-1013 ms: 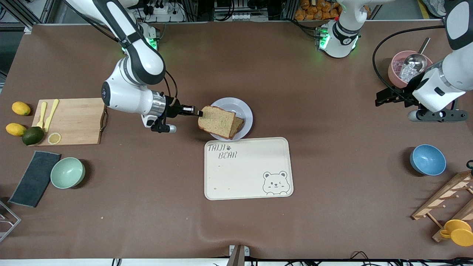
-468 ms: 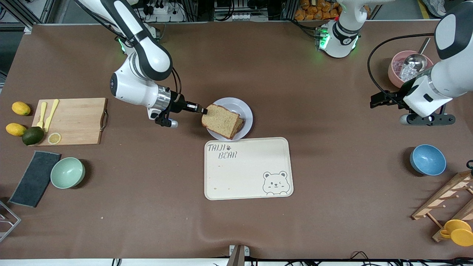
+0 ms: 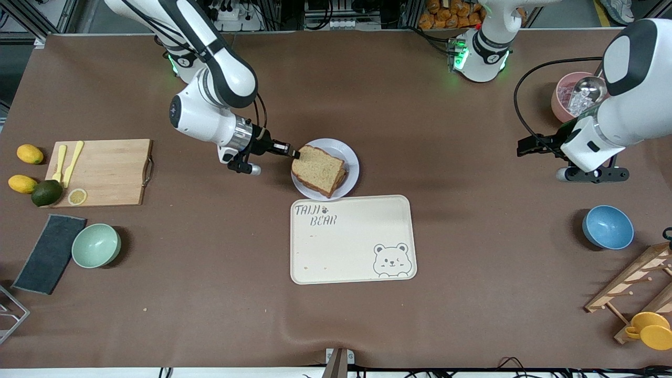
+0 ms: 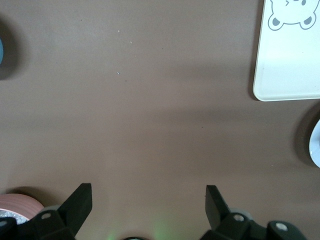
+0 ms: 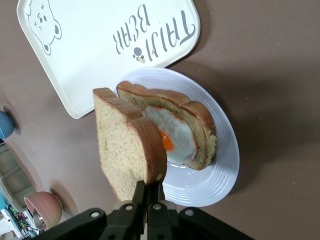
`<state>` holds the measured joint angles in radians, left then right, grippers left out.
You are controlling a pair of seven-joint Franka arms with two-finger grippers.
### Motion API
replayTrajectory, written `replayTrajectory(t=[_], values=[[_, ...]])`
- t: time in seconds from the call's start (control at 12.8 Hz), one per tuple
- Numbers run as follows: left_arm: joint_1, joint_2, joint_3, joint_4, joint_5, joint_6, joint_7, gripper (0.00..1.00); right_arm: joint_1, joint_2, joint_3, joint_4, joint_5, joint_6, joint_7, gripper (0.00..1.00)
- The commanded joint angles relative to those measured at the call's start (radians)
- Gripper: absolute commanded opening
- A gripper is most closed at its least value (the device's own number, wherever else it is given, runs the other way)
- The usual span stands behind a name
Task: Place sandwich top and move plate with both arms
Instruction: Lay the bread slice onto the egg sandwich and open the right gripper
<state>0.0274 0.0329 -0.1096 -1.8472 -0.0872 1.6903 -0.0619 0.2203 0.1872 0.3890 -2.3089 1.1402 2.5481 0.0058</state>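
Desk (image 3: 367,325) has tray (image 3: 352,239) just nearer the camera than plate (image 3: 350,157). Right tool (image 3: 295,154) clamped on sandwich top (image 3: 315,169) crust, tilted over egg slice (image 5: 192,125) for lowering. Left tool (image 3: 525,146) spread apart, waiting over bare desk.

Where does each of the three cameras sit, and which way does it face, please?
Front: high across the table, showing both arms, the plate.
Left wrist: looks down at bare table past the open left end effector.
Right wrist: looks along the shut right end effector at the sandwich top.
All three show the bear tray.
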Motion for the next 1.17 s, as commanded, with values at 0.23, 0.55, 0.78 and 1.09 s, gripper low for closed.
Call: replayTrajectory(t=[0.23,0.55,0.78,1.09], values=[[0.003,-0.018,-0.001,-0.059,-0.020,0.051,-0.010,1.00,0.008,0.014,-0.009,-0.010,0.029,0.008,0.002,0.00],[0.003,-0.013,-0.001,-0.075,-0.020,0.065,-0.010,1.00,0.019,0.032,-0.009,-0.007,0.119,0.011,0.000,0.00],[0.005,-0.011,-0.001,-0.079,-0.020,0.066,-0.010,1.00,0.024,0.037,-0.009,-0.006,0.121,0.011,0.000,0.00],[0.020,0.002,-0.001,-0.079,-0.020,0.072,-0.010,1.00,0.014,0.043,-0.009,-0.001,0.122,0.009,0.013,1.00]])
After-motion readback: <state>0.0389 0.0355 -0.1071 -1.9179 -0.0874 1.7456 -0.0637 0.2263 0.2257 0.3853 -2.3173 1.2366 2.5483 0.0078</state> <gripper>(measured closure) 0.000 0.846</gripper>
